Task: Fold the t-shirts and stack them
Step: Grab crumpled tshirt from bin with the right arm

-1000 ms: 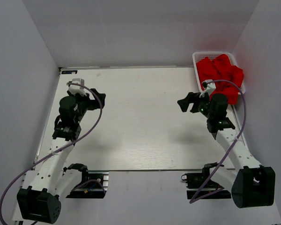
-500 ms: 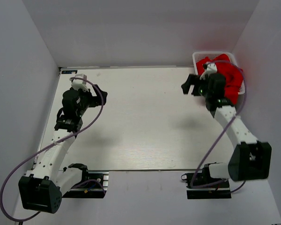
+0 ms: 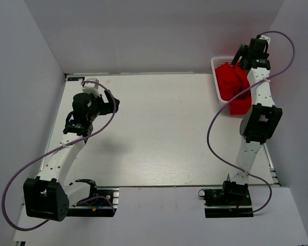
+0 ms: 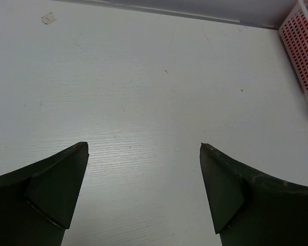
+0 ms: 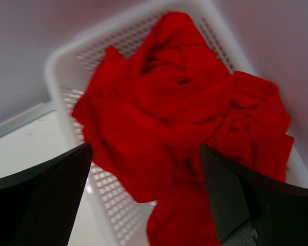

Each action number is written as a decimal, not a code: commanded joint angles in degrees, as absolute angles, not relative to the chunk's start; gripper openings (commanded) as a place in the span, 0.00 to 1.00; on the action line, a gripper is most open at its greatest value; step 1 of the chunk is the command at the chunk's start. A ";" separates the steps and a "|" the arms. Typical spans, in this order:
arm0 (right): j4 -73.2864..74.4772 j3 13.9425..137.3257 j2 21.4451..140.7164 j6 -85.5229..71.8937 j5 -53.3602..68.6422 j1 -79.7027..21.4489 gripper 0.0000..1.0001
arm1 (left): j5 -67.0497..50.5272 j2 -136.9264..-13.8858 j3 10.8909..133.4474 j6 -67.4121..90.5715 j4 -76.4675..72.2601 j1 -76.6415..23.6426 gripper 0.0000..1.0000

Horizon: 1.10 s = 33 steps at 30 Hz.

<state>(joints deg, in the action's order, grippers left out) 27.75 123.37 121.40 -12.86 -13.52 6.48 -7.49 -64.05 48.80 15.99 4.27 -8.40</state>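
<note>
One white plastic mesh basket (image 3: 215,61) sat on one pale wood-grained table (image 3: 159,138). It held one crumpled heap of bright red cloth t-shirts (image 5: 164,102); the number of shirts in it could not be told. There were two white jointed arms, the left arm (image 3: 66,151) and the right arm (image 3: 256,120). There were also two black two-finger grippers, the left gripper (image 4: 143,147) and the right gripper (image 5: 146,147), and two purple cables (image 3: 209,136).
</note>
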 commanded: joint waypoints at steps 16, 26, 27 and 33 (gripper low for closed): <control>11.00 122.17 132.80 -3.78 -7.12 10.28 0.32 | -10.01 -69.17 49.04 17.75 2.99 -8.17 1.00; 8.26 124.81 127.11 -0.44 -1.32 10.99 0.00 | -10.55 -66.98 47.37 18.28 2.99 -8.17 1.00; 8.35 124.63 126.13 -0.27 1.20 10.81 0.00 | -10.55 -66.19 47.37 18.28 2.99 -8.17 1.00; 7.12 124.72 112.88 -0.35 5.97 10.46 0.00 | -12.48 -62.85 47.37 17.75 2.99 -8.17 1.00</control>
<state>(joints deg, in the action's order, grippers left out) 14.22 122.30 126.69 -1.08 0.93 10.85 -10.59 -66.83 47.51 17.89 3.88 -8.40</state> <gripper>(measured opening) 0.033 0.989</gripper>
